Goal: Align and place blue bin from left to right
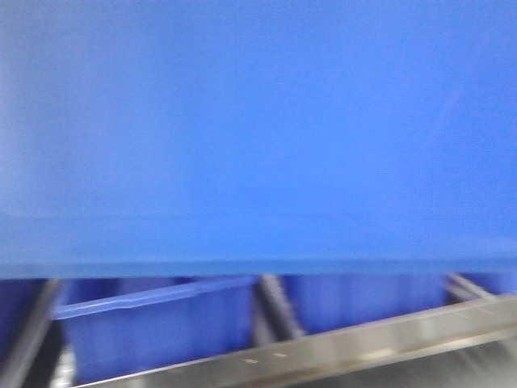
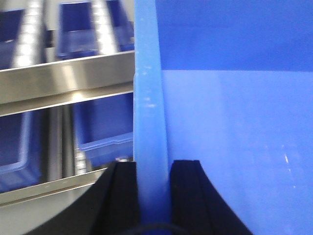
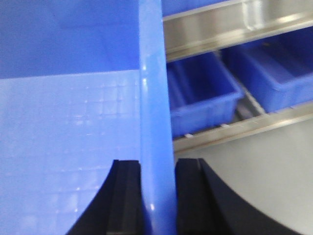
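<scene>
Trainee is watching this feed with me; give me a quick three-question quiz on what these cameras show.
1. True or false: the left gripper is shut on a wall of the large bright-blue plastic bin.
2. The right gripper clamps: A) a shelf rail, B) a wall of the same bin, C) nothing.
3. Missing word: the smaller plastic bins on the silvery metal rack are coloured ___.
Key: 1 true; 2 B; 3 blue.

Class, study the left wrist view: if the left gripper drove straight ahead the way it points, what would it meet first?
The blue bin: its wall sits between the left gripper fingers, so advancing would likely just drive that wall deeper in. Depth unclear.
</scene>
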